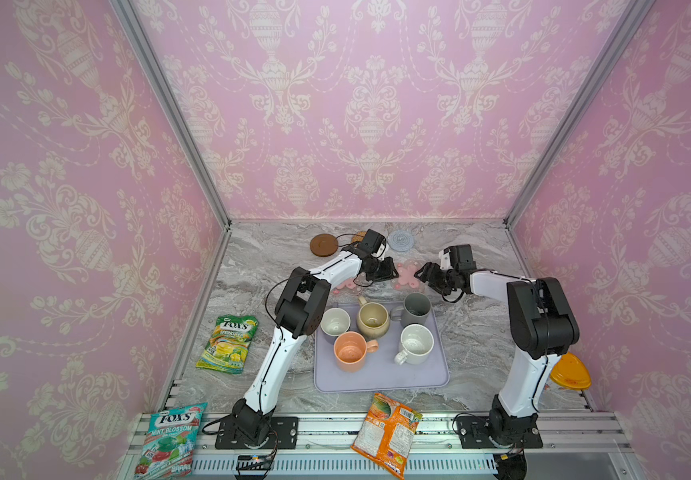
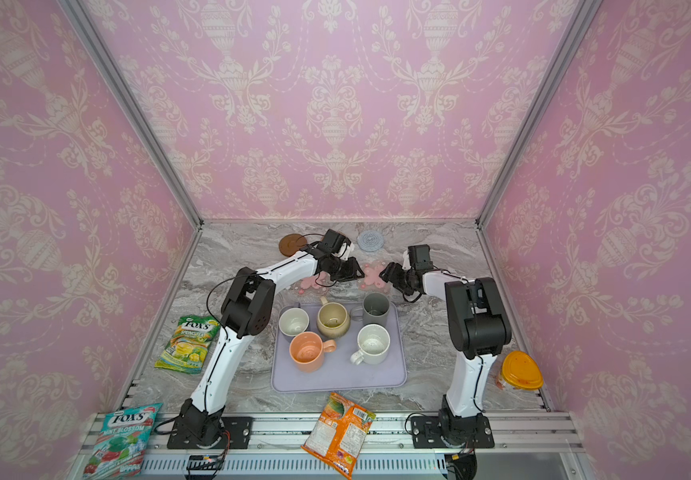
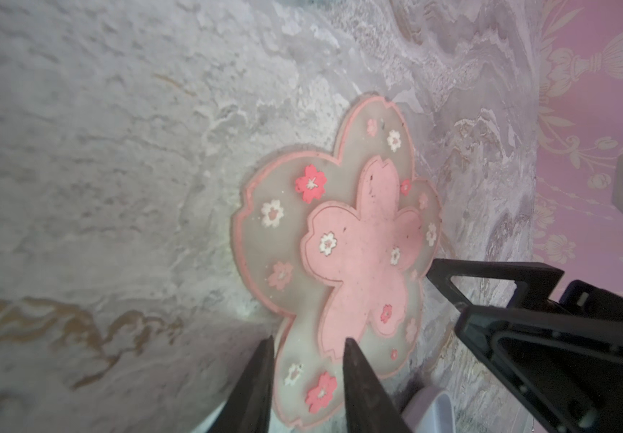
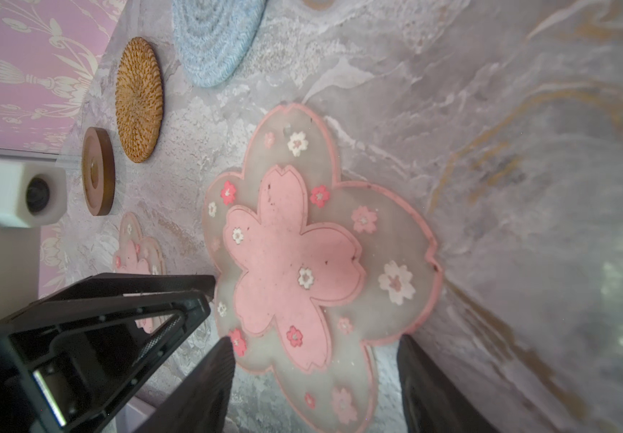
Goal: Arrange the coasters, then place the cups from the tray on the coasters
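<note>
Clearly, pink-flower coaster (image 3: 358,243) petal between left fingers (image 3: 253,386).

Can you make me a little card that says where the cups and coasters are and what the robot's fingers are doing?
cups: five, all on the tray
coasters: brown wooden, rattan, blue-grey, two pink-flower ones, all on the table
cups on coasters: none yet
left fingers: narrow gap at a petal of one pink-flower coaster; grip unclear
right fingers: wide apart, either side of another petal of it
</note>
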Controlling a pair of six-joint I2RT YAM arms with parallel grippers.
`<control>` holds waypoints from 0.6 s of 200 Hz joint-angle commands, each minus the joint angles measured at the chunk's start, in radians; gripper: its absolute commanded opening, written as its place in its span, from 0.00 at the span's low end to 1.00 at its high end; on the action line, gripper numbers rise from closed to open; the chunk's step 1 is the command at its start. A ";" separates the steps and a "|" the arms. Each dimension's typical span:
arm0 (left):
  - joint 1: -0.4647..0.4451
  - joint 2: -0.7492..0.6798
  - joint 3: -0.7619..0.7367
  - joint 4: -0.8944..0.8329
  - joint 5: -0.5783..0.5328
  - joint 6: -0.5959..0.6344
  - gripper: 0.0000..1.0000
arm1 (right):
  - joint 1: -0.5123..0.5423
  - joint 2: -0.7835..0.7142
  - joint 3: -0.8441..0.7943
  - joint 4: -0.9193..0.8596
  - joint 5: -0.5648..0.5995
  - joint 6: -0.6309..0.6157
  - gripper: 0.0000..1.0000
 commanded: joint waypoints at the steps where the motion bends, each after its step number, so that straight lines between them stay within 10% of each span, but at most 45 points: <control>1: -0.008 -0.032 -0.091 -0.004 0.006 -0.030 0.34 | 0.043 0.054 -0.002 -0.061 0.001 0.030 0.70; 120: 0.010 -0.107 -0.165 -0.062 -0.088 -0.027 0.34 | 0.109 0.115 0.107 -0.097 0.002 0.033 0.70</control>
